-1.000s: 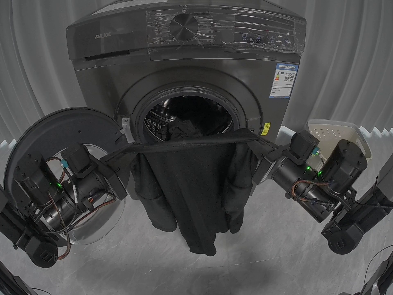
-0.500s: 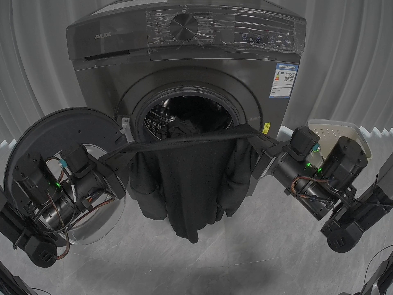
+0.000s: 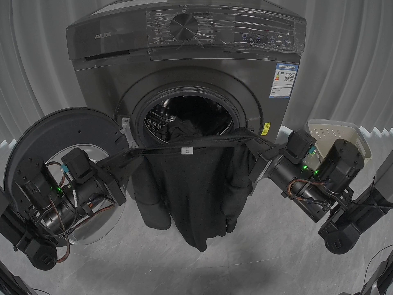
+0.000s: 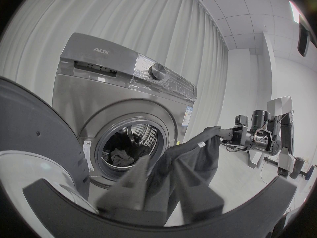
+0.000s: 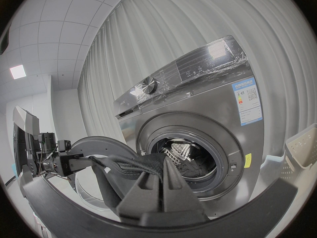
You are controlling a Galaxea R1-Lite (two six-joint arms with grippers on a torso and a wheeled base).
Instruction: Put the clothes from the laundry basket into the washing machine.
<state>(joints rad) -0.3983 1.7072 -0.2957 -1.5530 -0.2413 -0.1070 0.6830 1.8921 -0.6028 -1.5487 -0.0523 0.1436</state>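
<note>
A black garment [image 3: 196, 185] is stretched level between my two grippers in front of the washing machine [image 3: 184, 70], just below the open drum [image 3: 204, 111]. Most of it hangs down toward the floor, with a white tag [image 3: 186, 150] on its top edge. My left gripper [image 3: 129, 154] is opening at the garment's left end [image 4: 161, 179]. At the other end, my right gripper [image 3: 251, 143] is shut on it [image 5: 132, 167]. More dark clothes [image 3: 180, 127] lie inside the drum. The white laundry basket [image 3: 342, 134] stands to the right of the machine, behind my right arm.
The machine's round door [image 3: 61, 132] is swung wide open to the left, right behind my left arm. Grey curtains hang behind the machine. Bare grey floor [image 3: 245, 242] lies under the hanging garment.
The garment's top edge has twisted, so the white tag now shows. Its hanging part rose and then dropped lower again. My left gripper has started to open, my right one still holding it.
</note>
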